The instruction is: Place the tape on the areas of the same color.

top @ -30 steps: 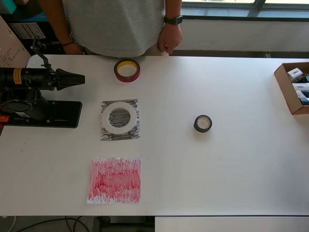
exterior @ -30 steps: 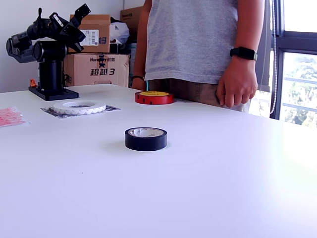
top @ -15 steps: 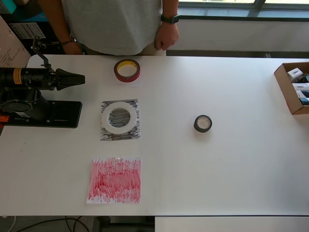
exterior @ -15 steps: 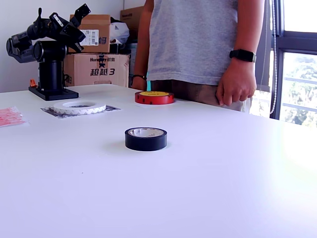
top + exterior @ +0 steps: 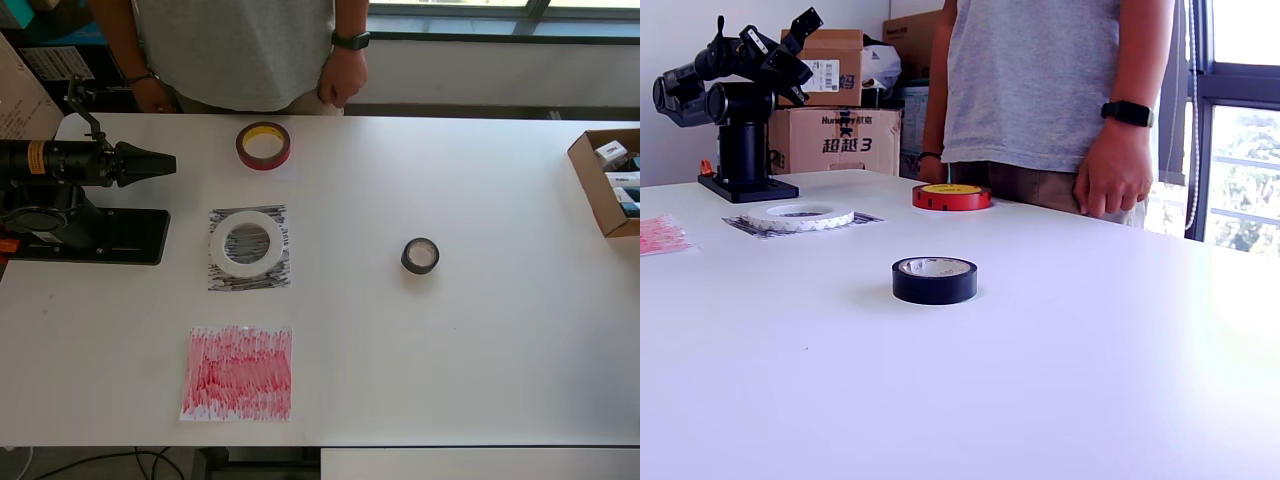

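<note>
— Three rolls of tape lie on the white counter point(image 5: 480, 350). Where does each one sit?

— From above, the large white ring of tape point(image 5: 247, 243) lies flat on the black scribbled square patch point(image 5: 250, 278), below and to the right of the fingers point(image 5: 165, 163). The large red roll with the brownish-yellow core point(image 5: 263, 145) sits just right of the fingers and slightly above them, on bare counter. The small black roll point(image 5: 420, 256) is well off to the right of the fingers, also on bare counter.

— And the red scribbled square patch point(image 5: 238, 373)?

— Nothing rests on it. It lies farther below the fingers than the black patch does.

— What are the fingers doing?

— They hold nothing. The black robot arm point(image 5: 60, 163) is folded over its black base plate point(image 5: 120, 237) at the overhead view's left edge, with the fingers pointing toward the red roll. In the overhead view they taper together to a point; in the exterior view point(image 5: 805, 22) I cannot tell whether they meet.

— Anyone nearby?

— One person in a grey shirt point(image 5: 1040, 80) stands at the far edge of the counter, a black watch point(image 5: 1127, 112) on one wrist, that hand point(image 5: 1112, 180) hanging beside the counter edge. Brown cardboard boxes point(image 5: 835, 140) are stacked behind the arm.
</note>
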